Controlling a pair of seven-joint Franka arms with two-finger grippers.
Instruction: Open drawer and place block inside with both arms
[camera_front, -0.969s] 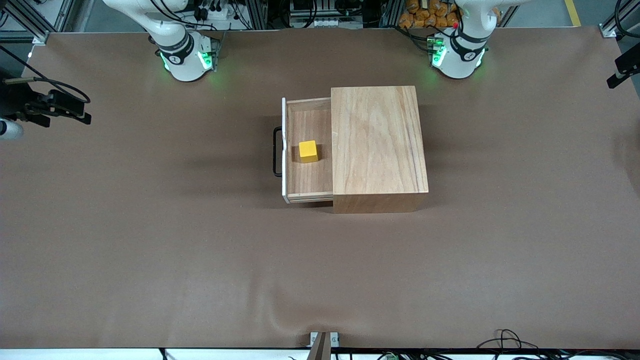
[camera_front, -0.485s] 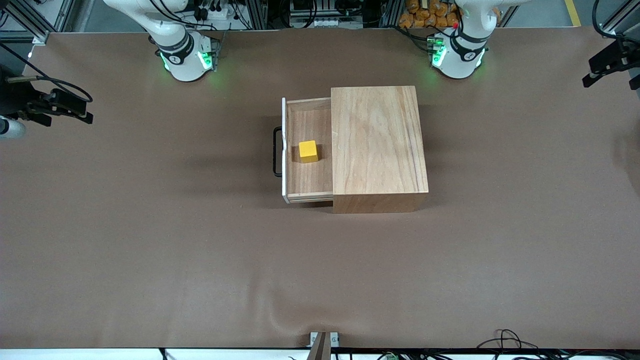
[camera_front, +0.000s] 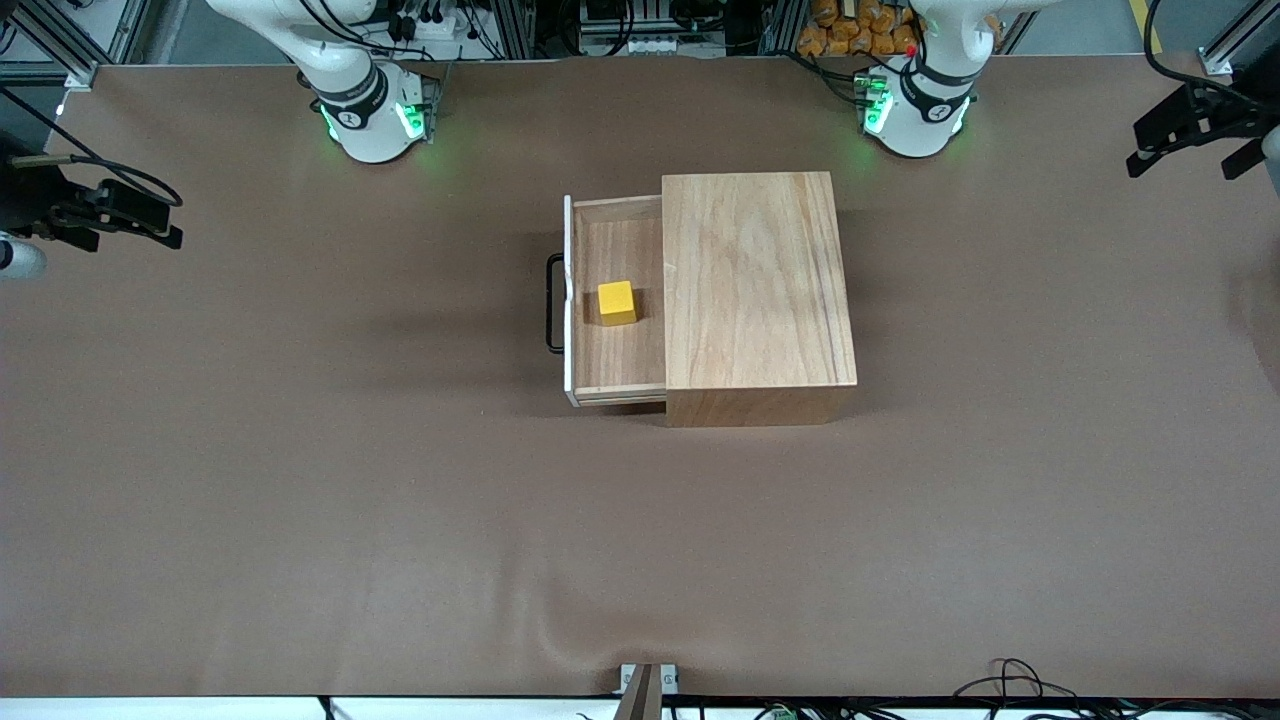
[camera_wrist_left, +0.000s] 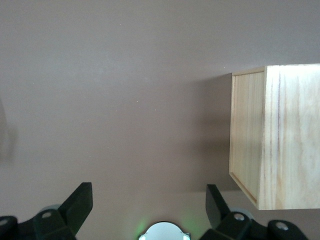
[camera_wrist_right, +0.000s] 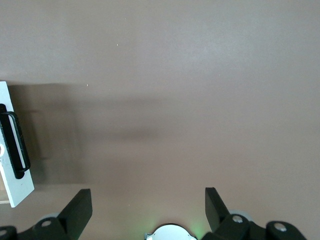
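I see the table covered in brown, with the wooden box near its middle. The drawer is pulled out toward the right arm's end, its black handle leading. The block sits inside the drawer, on its floor, apart from the walls. My right arm is drawn back and waiting, while my left is moving in toward the middle. My right gripper hangs over the table edge at its own end, fingers spread wide and empty. My left gripper hangs over the opposite end, fingers likewise wide apart, holding nothing.
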